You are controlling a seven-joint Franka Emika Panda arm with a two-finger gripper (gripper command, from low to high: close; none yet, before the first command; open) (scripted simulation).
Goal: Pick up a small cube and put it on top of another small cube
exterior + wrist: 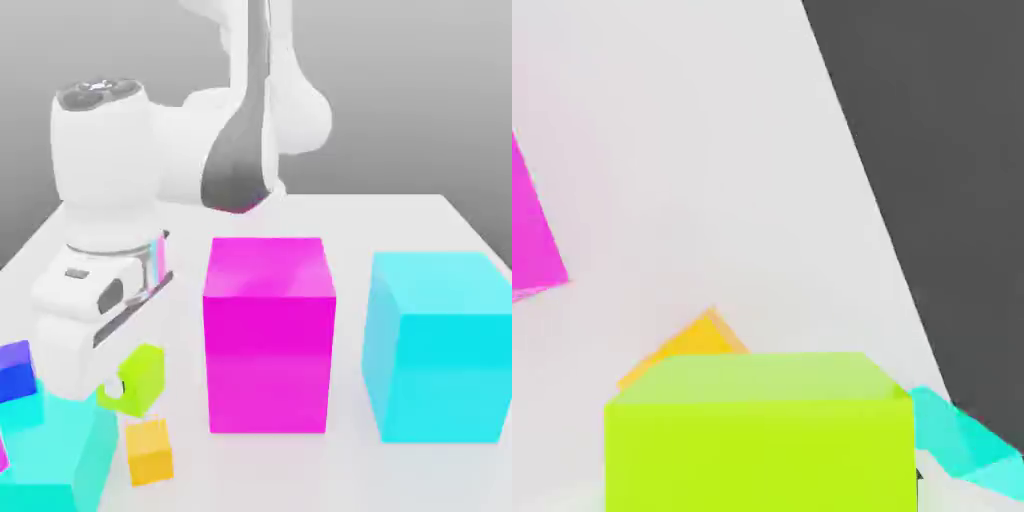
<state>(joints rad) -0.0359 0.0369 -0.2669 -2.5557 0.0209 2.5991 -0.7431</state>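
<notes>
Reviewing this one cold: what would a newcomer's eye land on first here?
Probably the big magenta block, upright on the pale table near the exterior view's middle, with the large cyan block to its right. Next, perhaps, the small lime cube, looming large in the hand view, nearer the camera than the orange-yellow cube.

Bright light washes the surface [350, 215] below the pincer [116, 386] nearly white. Shadows are barely visible; the pale arm [110, 160] looks overexposed.

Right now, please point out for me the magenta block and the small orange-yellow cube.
Magenta block [268, 362], exterior view, front face.
Small orange-yellow cube [151, 464], exterior view, front face.
</notes>
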